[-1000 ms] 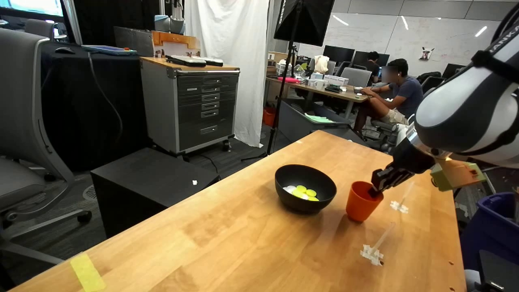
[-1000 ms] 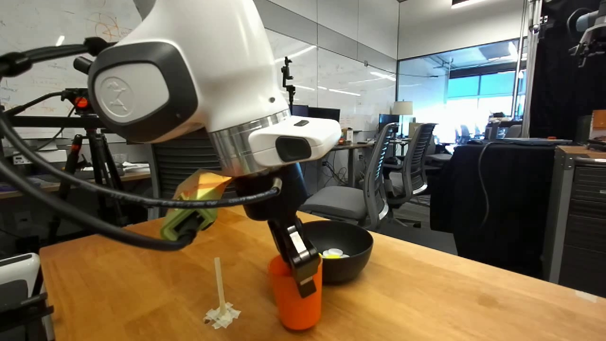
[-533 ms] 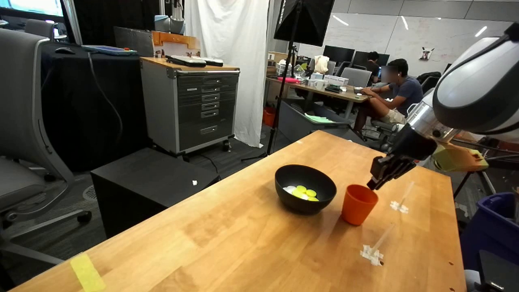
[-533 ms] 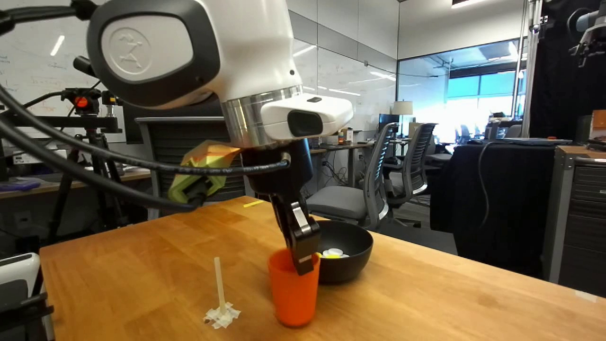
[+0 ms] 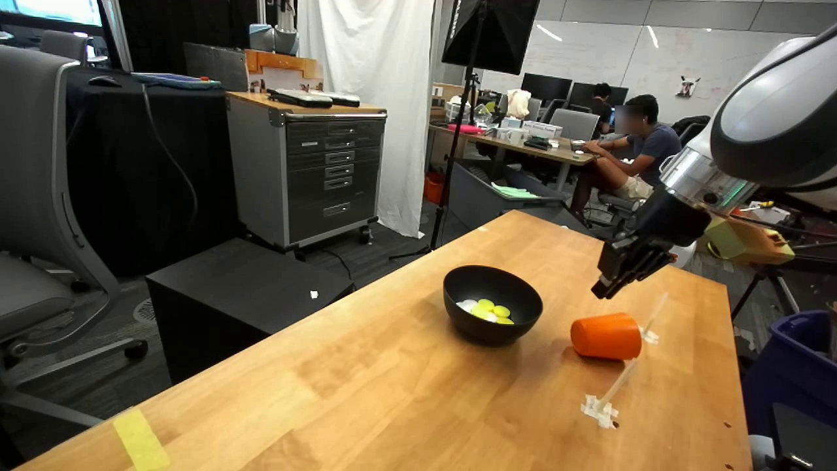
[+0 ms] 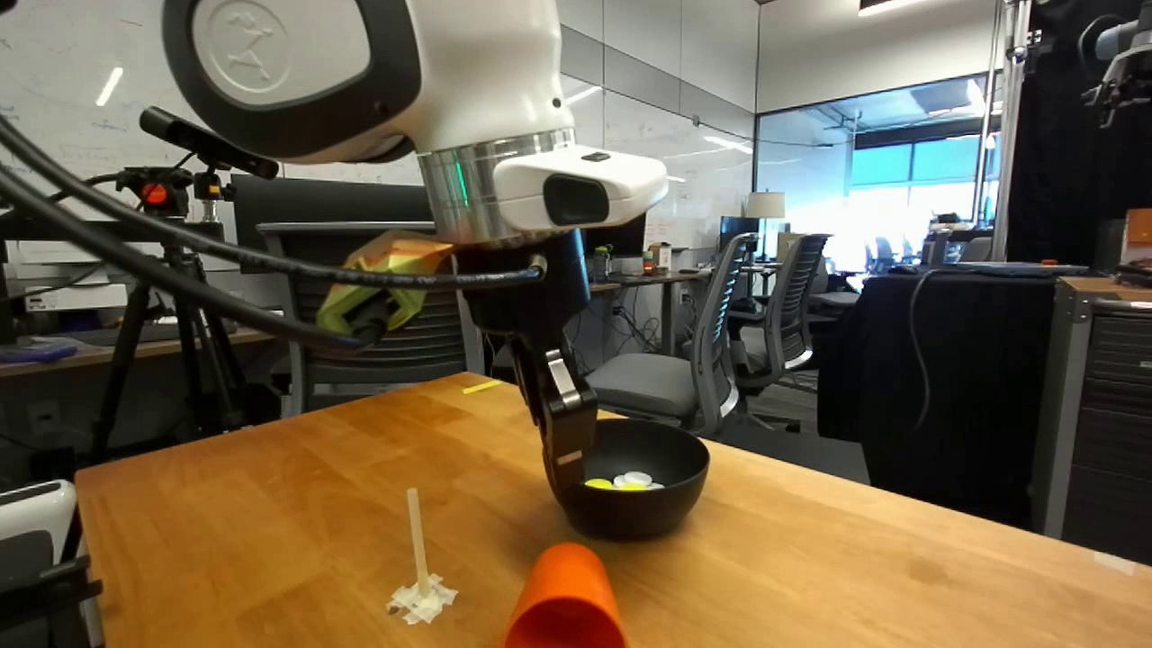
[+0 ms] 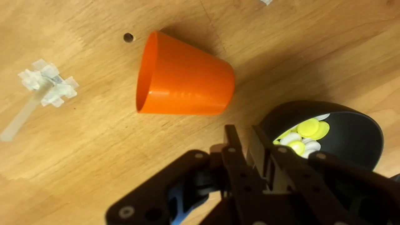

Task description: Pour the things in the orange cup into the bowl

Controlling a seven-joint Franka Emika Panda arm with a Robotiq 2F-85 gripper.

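While the claw point(image 7: 244, 130) hangs above the table point(image 5: 366, 392) on the side of the bowl point(image 7: 353, 134) where the orange cup point(image 7: 187, 78) lies, it holds nothing: its fingers point(image 7: 232, 140) stand narrow, with only a slim gap between their tips. Near the bowl but apart from it, the cup rests loose on its side, base toward the bowl and mouth turned away. The discs point(image 7: 307, 126), yellow and white, sit in a small heap inside the bowl, and all that can be seen are there. The pouring therefore looks done. Part of the cup's inside is hidden, so a stuck disc cannot be ruled out, yet probably only drawing the arm point(image 6: 486, 81) away is left; the task does not ask for the cup to be stood up.

As for writing, the arm, higher than the bowl, bears a round emblem point(image 6: 245, 49) with a stylised figure and no legible word. Beyond the bowl, in an exterior view, a black lamp hood point(image 5: 503, 39) carries pale letters point(image 5: 456, 23) along its edge, too small and slanted to read.
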